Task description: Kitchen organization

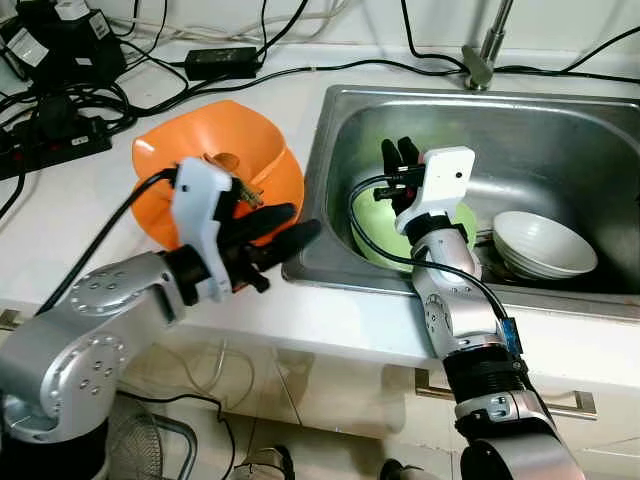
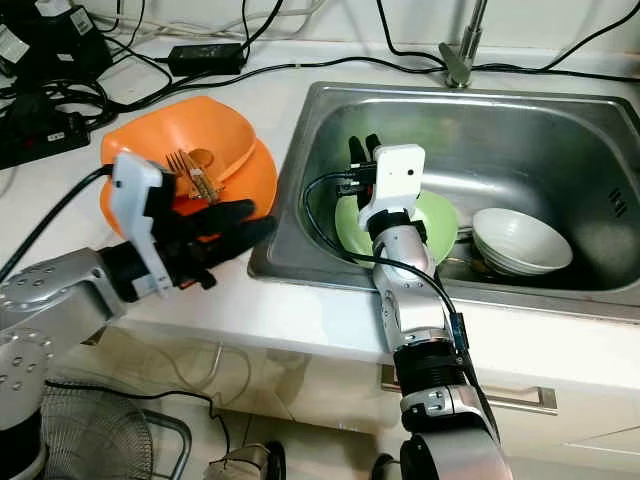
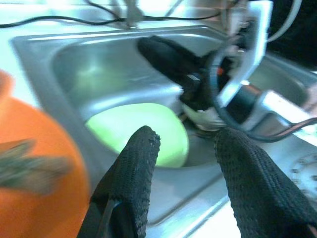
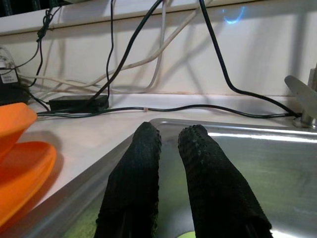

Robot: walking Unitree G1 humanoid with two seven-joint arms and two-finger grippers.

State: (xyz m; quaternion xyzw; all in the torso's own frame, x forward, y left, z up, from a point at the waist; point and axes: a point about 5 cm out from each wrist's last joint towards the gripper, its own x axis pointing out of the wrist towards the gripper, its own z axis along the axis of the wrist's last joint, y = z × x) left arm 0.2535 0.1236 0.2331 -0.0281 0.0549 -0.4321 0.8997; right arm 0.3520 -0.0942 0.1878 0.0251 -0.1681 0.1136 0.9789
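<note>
Left to right on the white table (image 1: pixel 90 215): power strips and cables at the back, then the orange bowl (image 1: pixel 215 150) sitting on an orange plate (image 1: pixel 290 180), with a fork (image 2: pixel 192 175) and what looks like other cutlery lying inside it. Right of that is the steel sink (image 1: pixel 560 120), holding a green plate (image 2: pixel 435 215) on the left of the basin and a white bowl (image 1: pixel 545 242) on the right, the tap (image 1: pixel 487 45) behind.

Progress, as I judge it: early to midway. The orange stack looks gathered on the table beside the sink, but the green plate and white bowl are still down in the basin, so you have at least those two left to lift out or sort. Neither arm carries anything.

Left gripper (image 1: pixel 275 235): hovering over the table edge between the orange plate and the sink rim, pointing toward the sink. Jaws are apart, a clear gap in the left wrist view, nothing between them, touching nothing that I can see.

Right gripper (image 1: pixel 400 157): held above the sink, above the far edge of the green plate. Jaws are nearly together, only a thin slit between them in the right wrist view, empty. The tips don't touch the plate.
</note>
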